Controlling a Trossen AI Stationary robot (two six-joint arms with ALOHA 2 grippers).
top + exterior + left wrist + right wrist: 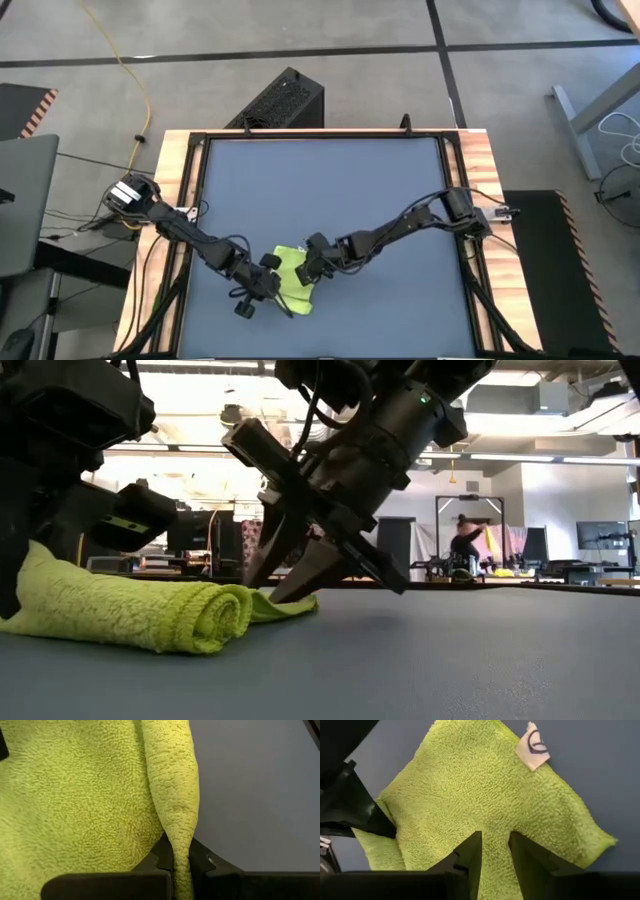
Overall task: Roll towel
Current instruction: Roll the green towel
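Observation:
The lime-green towel (292,272) lies on the dark blue-grey mat (330,190) near the table's front edge. Its front part is rolled up (190,618); its back part lies flat (485,785) and bears a white tag (532,745). My left gripper (181,862) is at the towel's left side, shut on the towel. My right gripper (495,850) comes down slanting from the right over the flat part, its fingers open with flat cloth showing between them. My left gripper pinches a raised, rolled ridge of the towel (180,840) between its two fingers, several layers thick. The fingers slant down from the table's left side. The ridge runs on away from the fingers, and the rest of the towel lies on the mat. My right gripper has its fingertips (285,592) right at the towel's flat part, but I cannot tell whether they touch it.
Most of the mat behind and to the right of the towel is bare. A black frame (180,160) borders the mat. A black box (280,100) stands on the floor beyond the far edge. A person (465,545) shows far off in the room.

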